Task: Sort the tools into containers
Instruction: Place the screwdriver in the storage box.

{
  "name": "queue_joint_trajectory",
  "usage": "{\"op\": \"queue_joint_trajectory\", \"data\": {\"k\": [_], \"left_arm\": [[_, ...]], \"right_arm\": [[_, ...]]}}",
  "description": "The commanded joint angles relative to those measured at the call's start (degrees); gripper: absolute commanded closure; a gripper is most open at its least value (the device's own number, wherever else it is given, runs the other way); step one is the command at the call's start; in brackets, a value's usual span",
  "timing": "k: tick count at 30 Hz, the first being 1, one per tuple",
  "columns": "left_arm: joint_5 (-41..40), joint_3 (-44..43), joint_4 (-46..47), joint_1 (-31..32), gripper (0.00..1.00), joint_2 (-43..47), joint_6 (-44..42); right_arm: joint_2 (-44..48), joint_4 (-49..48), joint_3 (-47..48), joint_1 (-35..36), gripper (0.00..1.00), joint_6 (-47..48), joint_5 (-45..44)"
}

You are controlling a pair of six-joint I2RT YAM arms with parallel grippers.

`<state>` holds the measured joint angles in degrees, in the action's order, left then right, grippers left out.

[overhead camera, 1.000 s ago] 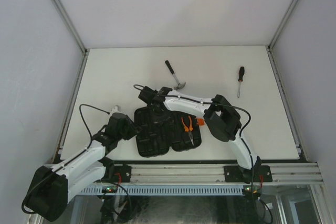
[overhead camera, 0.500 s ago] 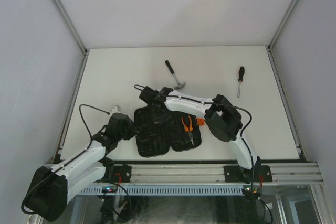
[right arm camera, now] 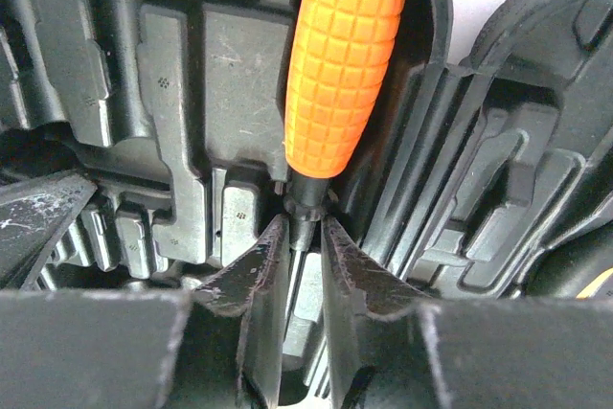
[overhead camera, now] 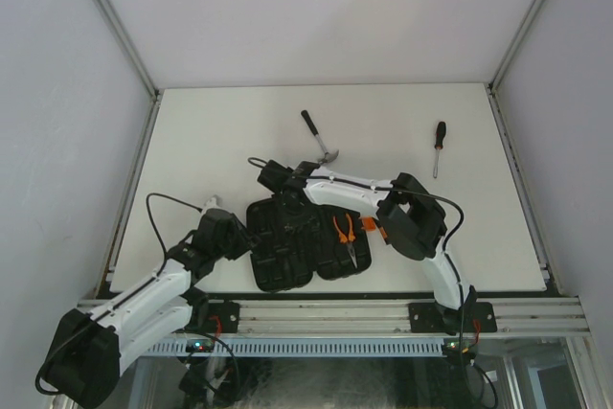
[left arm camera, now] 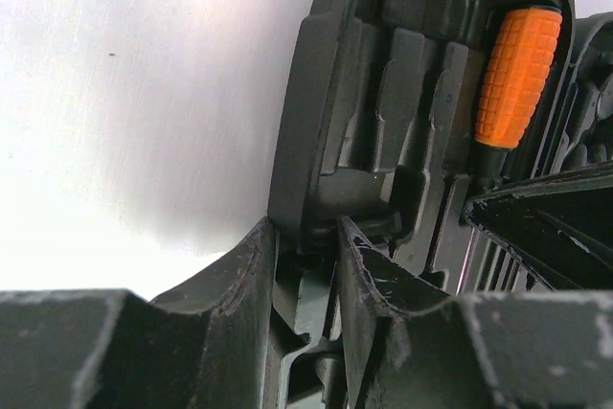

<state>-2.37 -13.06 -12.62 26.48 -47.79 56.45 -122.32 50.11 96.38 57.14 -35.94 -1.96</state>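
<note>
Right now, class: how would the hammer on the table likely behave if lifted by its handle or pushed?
The hammer probably tips head-down: its steel head sits at one end of a slim handle. It looks rigid, so it should not flex. With that head crosswise, it seems unlikely to roll if nudged.

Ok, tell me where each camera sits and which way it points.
Top external: above and behind the arms, looking down on the table; shows the left arm and right arm, bases at the bottom, plus the case and hammer.
Left wrist: on the left arm, looking along the left gripper, which clamps the case's rim.
Right wrist: on the right arm, looking along the right gripper into the case; its fingers flank the orange-handled screwdriver's shaft.
Shared: both wrist views show that screwdriver; all three show the case.
</note>
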Motion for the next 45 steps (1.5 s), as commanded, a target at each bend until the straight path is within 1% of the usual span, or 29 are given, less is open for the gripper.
{"op": "queue_joint_trajectory", "data": {"k": [1,3,9,12,13,16,22,35,41,45], "left_arm": [[1.75,1.82,-6.12,0.92,0.64,0.07,-1.52],[1.48,1.81,-6.64,0.87,0.64,0.37,-1.67],[0.99,1.72,-7.62,0.94,0.62,1.27,-1.87],[1.0,1.72,-7.6,0.93,0.62,1.43,-1.64],[1.01,1.72,-7.52,0.86,0.62,1.39,-1.61],[1.13,1.56,-7.5,0.92,0.62,1.3,-1.67],[1.14,1.46,-7.53,0.86,0.61,1.04,-1.88],[1.57,1.27,-6.98,0.86,0.61,0.32,-2.04],[1.79,1.28,-6.98,0.91,0.61,0.57,-2.04],[1.86,1.19,-7.15,0.87,0.61,0.45,-2.34]], "right_arm": [[3.57,2.26,-0.84,0.31,0.8,0.05,0.37],[5.74,1.32,-1.06,0.38,0.78,-0.28,-0.66],[10.1,-0.96,-1.03,0.44,0.78,-0.96,-4.49],[11.07,-1.75,-0.48,0.07,0.78,-0.7,-4.22],[10.68,-1.31,0.15,0.01,0.78,-0.71,-3.98],[8.76,-0.23,1.78,-0.12,0.84,-0.56,-3.91],[4.93,1.58,4.52,-0.19,0.85,-0.61,-3.8],[-0.37,1.44,6.01,-0.99,0.86,-0.17,-2.39],[-2.0,0.99,6.19,-1.37,0.89,-0.07,-2.06],[-2.76,1.17,6.26,-1.35,0.95,-0.16,-2.09]]}}
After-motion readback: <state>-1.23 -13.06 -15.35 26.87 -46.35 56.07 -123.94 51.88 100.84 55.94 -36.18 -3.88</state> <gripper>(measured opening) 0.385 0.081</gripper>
